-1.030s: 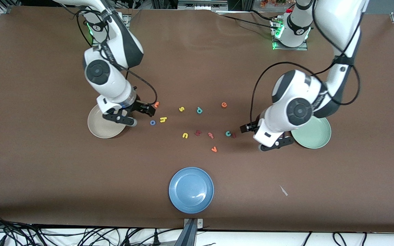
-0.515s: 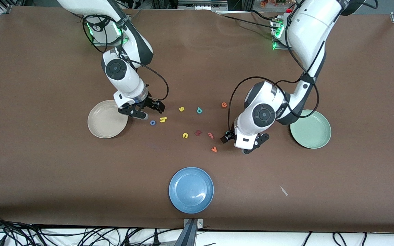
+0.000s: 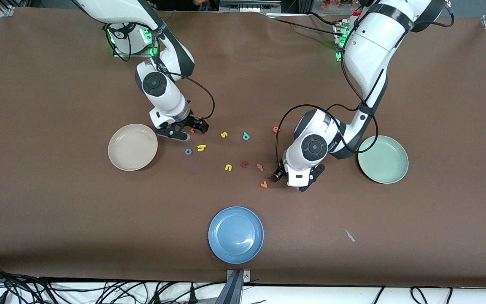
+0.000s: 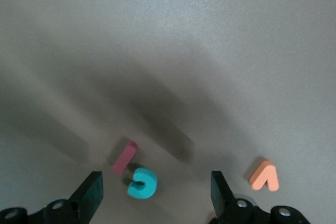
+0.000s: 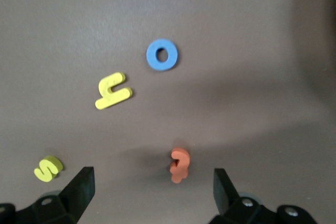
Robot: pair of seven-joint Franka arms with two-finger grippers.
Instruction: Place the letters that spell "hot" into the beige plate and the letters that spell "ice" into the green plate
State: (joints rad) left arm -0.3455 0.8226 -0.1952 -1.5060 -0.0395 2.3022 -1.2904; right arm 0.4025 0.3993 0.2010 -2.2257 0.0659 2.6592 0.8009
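My left gripper (image 4: 156, 195) is open and low over the teal c (image 4: 142, 183), which lies between its fingers with a gap on each side. The dark red i (image 4: 125, 157) lies right beside the c. The left hand (image 3: 298, 175) hides both in the front view. The orange e (image 3: 275, 129) lies farther from the camera. My right gripper (image 5: 152, 190) is open over the orange t (image 5: 179, 164), beside the beige plate (image 3: 132, 147). The blue o (image 3: 188, 151) and yellow h (image 3: 201, 147) lie close by. The green plate (image 3: 383, 159) sits toward the left arm's end.
A blue plate (image 3: 236, 234) stands near the front edge. Loose in the middle lie a yellow s (image 3: 224, 134), a teal p (image 3: 246, 136), a yellow u (image 3: 228, 167), a dark red angular letter (image 3: 244, 164), a salmon letter (image 3: 260, 167) and an orange v shape (image 3: 264, 184).
The left gripper has swung from beside the green plate toward the middle and now covers the c and i. The right gripper has moved off the beige plate's rim to the t.
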